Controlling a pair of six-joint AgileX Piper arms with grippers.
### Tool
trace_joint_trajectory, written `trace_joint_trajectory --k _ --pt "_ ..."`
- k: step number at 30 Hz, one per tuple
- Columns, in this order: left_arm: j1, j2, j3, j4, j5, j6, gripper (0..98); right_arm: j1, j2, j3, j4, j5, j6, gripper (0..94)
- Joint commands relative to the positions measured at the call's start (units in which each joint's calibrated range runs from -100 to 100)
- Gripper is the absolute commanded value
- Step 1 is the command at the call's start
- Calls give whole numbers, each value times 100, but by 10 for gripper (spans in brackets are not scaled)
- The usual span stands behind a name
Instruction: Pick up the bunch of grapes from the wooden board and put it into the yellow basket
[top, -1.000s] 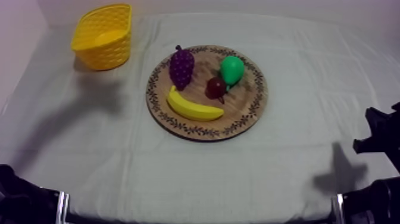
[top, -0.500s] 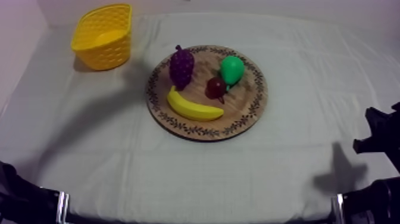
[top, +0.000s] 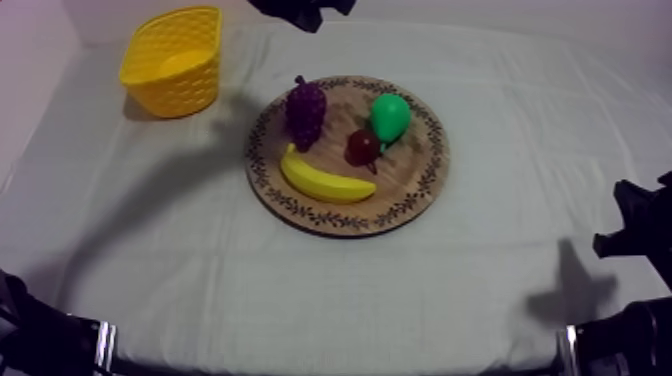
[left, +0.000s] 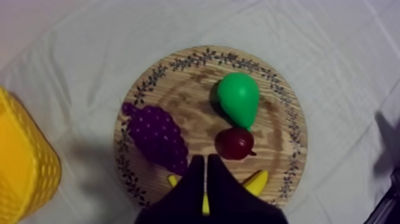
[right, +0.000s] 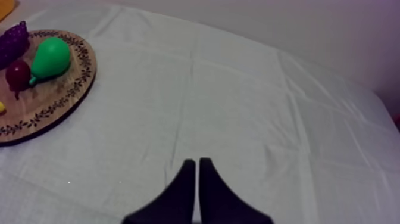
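Room: the board (top: 425, 190) is ringed by bare cloth (top: 180, 260); the basket (top: 172, 62) is set far left, well apart from it
Grapes: a purple, beaded bunch of grapes (top: 305, 112) is laid on the board's far left part, its tip just beside the banana (top: 325, 178)
Left gripper (left: 205, 159): jaws are pressed together, high above the board, near the grapes
Right gripper (right: 196, 162): jaws are pressed together over bare cloth, right of the board
Top view: the left arm (top: 300, 10) is seen at the far edge

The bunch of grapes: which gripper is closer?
Left. The left gripper hangs over the wooden board beside the bunch of grapes; the right gripper sits over bare cloth, off the board.
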Motion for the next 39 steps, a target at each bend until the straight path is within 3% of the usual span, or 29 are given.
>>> trace_joint_trajectory --k 1,5,11,20,28,31,35,39 --pt "-1 -3 45 -31 -14 491 0 1 -2 -1 1 -5 1 5" --pt "19 2 91 -92 -17 1300 0 1 -2 -1 1 -5 1 5" --pt "15 98 25 -88 160 1763 0 1 -2 -1 1 -5 1 5" --pt "-92 197 223 -86 211 1799 0 1 -2 -1 1 -5 1 5" --pt "-174 32 766 -66 -173 1451 14 1 -2 -1 1 -5 1 5" --pt "-170 -125 1044 -76 -447 1354 104 1 -2 -1 1 -5 1 5" --pt "-206 -343 1474 -75 -762 1445 451 1 -2 -1 1 -5 1 5" --pt "-292 -438 1683 -76 -1023 1487 653 1 -2 -1 1 -5 1 5"
